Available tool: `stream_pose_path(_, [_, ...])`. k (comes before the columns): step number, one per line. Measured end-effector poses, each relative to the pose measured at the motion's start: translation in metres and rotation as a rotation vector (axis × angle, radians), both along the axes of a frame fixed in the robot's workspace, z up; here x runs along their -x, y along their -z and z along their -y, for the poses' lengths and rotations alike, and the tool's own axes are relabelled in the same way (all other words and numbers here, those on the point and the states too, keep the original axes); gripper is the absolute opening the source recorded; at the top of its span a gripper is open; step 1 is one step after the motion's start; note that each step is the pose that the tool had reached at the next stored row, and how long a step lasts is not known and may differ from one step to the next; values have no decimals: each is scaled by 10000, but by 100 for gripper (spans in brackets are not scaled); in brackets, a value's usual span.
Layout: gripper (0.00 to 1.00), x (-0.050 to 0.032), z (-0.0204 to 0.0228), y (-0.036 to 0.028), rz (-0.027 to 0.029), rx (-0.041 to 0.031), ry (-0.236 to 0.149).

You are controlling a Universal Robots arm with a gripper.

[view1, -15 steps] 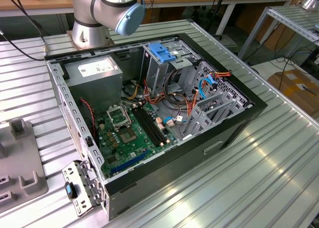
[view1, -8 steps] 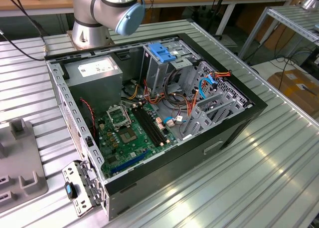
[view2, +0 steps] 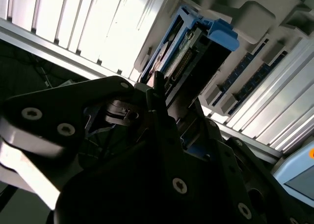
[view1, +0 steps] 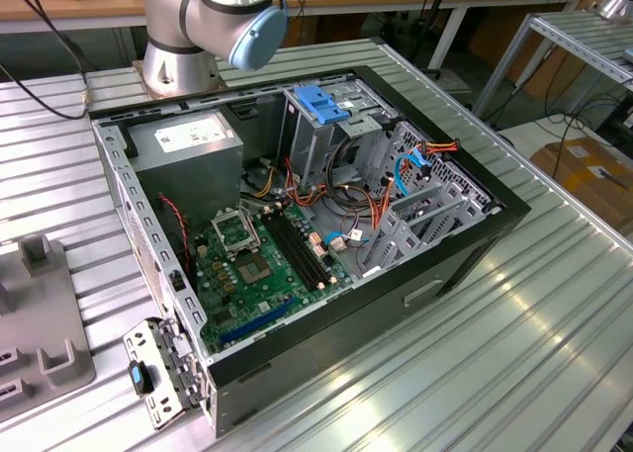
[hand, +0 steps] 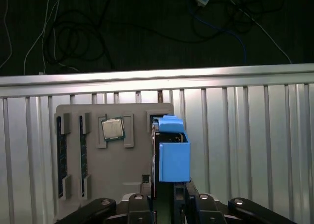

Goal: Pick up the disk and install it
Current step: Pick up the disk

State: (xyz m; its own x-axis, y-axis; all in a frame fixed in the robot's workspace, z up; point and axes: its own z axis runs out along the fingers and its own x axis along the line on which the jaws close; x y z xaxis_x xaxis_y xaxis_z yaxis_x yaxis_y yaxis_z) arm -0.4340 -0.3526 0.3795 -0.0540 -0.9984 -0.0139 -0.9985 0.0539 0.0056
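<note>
The disk [hand: 174, 158] is held on its edge in its blue plastic carrier above one side of a grey parts tray [hand: 98, 185]. In the second wrist view the disk [view2: 189, 57] shows edge-on, with its blue end next to a grey tray block. My gripper [hand: 167, 192] is right at the disk's near end and in line with it. Its dark body [view2: 147, 175] reaches up to the disk's side. It grips the disk.
The tray holds two memory sticks [hand: 61, 155] and a processor chip [hand: 113, 129]. On the ribbed metal table [view1: 475, 373], an open computer case [view1: 455, 264] holds a motherboard [view1: 257, 264], a grey power-supply box [view1: 188, 140] and a blue-topped metal cage [view1: 321, 104]. The arm's base [view1: 183, 61] stands behind it.
</note>
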Motion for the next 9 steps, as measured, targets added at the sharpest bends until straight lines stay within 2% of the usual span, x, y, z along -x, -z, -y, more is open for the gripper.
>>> stream_pose_path(3, [35, 0, 0, -104, 0, 0, 0])
stream_pose_path(9, [35, 0, 0, -274, -1, 0, 0])
